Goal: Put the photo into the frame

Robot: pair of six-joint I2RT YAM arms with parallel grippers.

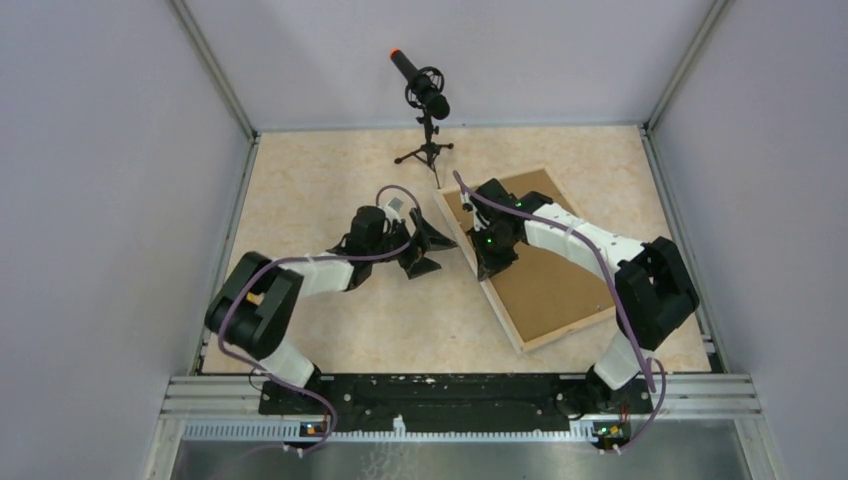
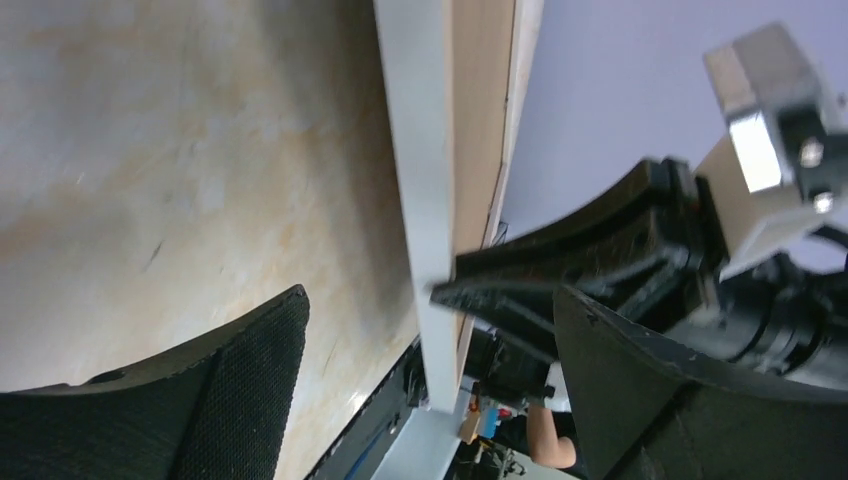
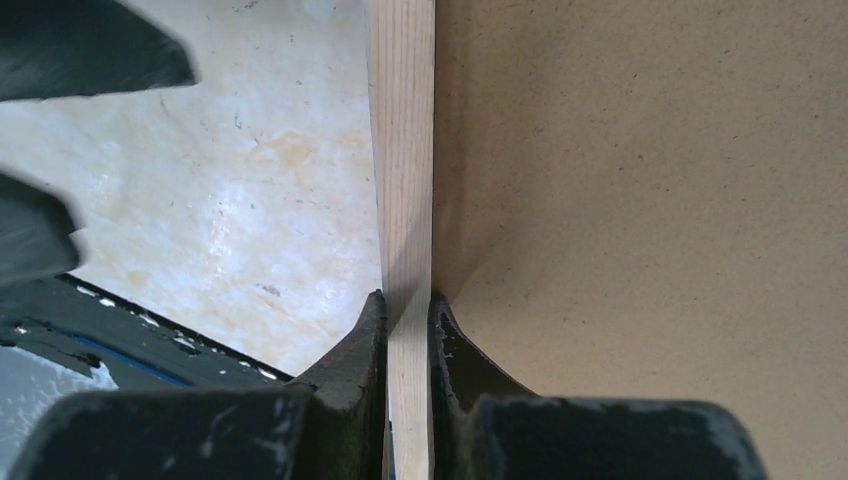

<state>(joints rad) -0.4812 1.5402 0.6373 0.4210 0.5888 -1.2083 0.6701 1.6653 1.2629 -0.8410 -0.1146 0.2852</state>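
Frame (image 1: 562,336): pale wood border, brown speckled backing. Table (image 1: 320,180): beige mottled. Microphone (image 1: 424,88): black, orange tip.

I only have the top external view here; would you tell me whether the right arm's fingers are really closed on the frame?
Observer: Yes. In the right wrist view, the right gripper pinches the frame by its pale wood rail, one finger on each side.
Operator: Thank you. And the left arm?
Observer: The left wrist view shows the left gripper wide open. The same rail runs ahead between its fingers, untouched as far as I can tell.
Operator: Is anything else visible on that rail?
Observer: Yes, the left wrist view shows a whitish face next to the bare wood side.
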